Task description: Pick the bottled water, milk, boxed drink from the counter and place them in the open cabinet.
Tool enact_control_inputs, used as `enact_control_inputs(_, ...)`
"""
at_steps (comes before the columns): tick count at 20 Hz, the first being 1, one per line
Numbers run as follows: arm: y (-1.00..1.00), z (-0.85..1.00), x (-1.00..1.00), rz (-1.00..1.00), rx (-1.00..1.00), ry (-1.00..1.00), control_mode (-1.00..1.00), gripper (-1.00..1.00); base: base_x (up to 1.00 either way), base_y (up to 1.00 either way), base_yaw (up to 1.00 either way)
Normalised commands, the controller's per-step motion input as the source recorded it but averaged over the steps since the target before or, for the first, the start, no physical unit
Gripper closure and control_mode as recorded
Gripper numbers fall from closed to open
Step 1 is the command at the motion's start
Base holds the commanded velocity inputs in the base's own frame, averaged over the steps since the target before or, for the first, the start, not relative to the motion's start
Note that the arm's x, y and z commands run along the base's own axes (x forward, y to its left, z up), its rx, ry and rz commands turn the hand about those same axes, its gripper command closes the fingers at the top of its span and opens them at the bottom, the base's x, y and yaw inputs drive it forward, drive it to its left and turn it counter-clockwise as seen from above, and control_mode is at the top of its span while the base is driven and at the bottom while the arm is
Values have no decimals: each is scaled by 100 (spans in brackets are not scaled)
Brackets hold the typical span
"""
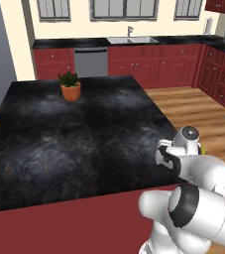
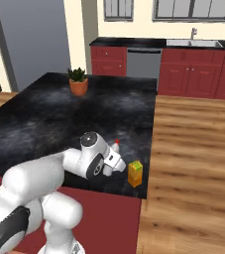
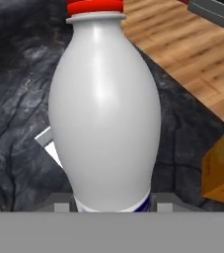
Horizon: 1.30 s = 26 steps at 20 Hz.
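The bottled water [image 3: 105,113], whitish with a red cap and a strip of blue label at its foot, stands upright between my gripper [image 3: 113,203]; the fingers [image 3: 64,202] press against both its sides. In the right base view my gripper [image 2: 115,161] is low at the near right corner of the black counter [image 2: 44,119], and the bottle's red cap [image 2: 116,142] shows just above it. The orange-yellow boxed drink [image 2: 135,173] stands just right of it [image 3: 223,168]. A white corner [image 3: 47,141] peeks from behind the bottle; too little shows to name it. The open cabinet is out of view.
A potted plant [image 1: 70,87] [image 2: 78,82] stands at the counter's far side. The counter's right edge [image 2: 151,149] drops to wooden floor [image 2: 198,149] close beside the box. Red base cabinets with a sink [image 1: 131,39] and a dishwasher [image 1: 90,62] line the back wall.
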Motion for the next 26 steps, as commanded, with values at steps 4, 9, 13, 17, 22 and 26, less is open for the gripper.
enact_control_inputs(4, 0, 57, -54, 0, 0, -18, -100, 100, 0, 0, 0)
enact_control_inputs(9, 0, 59, -37, 0, 0, -10, -100, 100, 0, 0, 0)
enact_control_inputs(13, 0, 71, -24, 5, -5, -1, -100, 100, 0, 0, 0)
enact_control_inputs(17, 1, 88, -30, 9, -8, 0, -100, 100, 0, 0, 0)
enact_control_inputs(22, 6, 87, -41, 12, -5, 0, -100, 100, 0, 0, 0)
enact_control_inputs(26, 23, 72, -44, 10, -1, 0, -100, 100, 0, 0, 0)
